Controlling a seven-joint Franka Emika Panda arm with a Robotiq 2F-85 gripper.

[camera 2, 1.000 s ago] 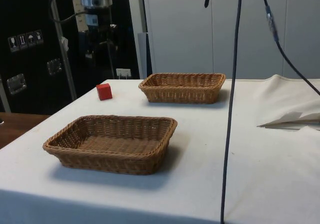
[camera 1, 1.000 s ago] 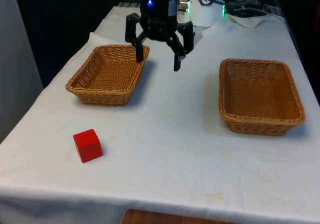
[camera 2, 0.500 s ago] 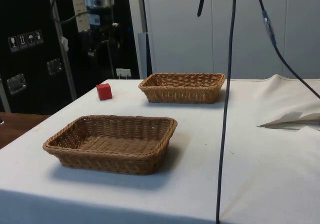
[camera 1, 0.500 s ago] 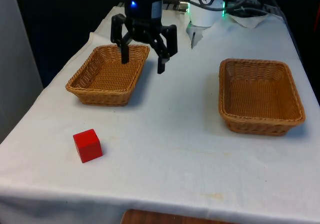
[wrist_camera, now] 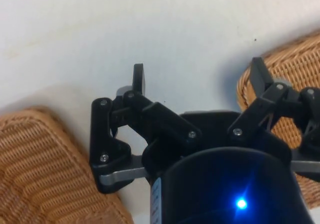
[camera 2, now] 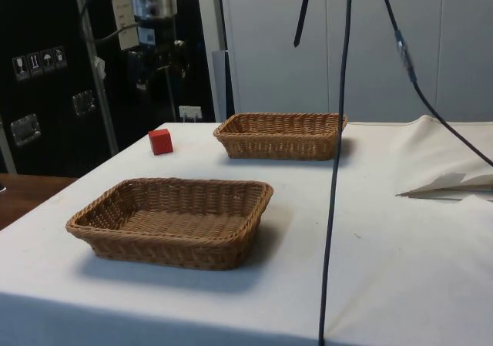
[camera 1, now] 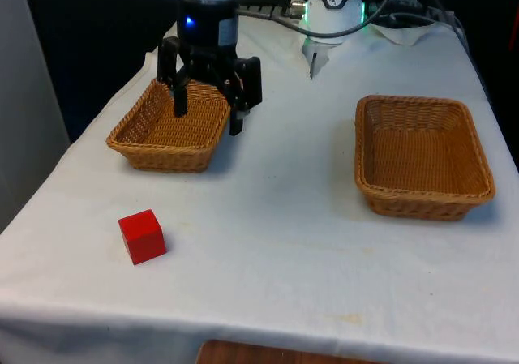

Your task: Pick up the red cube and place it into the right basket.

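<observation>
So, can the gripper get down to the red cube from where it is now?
Probably yes. The gripper hangs open above the cloth beside the left basket, and the red cube sits alone on the white cloth with nothing around it.

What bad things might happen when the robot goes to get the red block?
The open black gripper hangs over the cloth near the left wicker basket, so dropping low on the way might catch its rim. The small red cube sits near the cloth-covered table's edge; a bump might knock it off. It might also choose the nearer basket, not the right wicker basket.
</observation>
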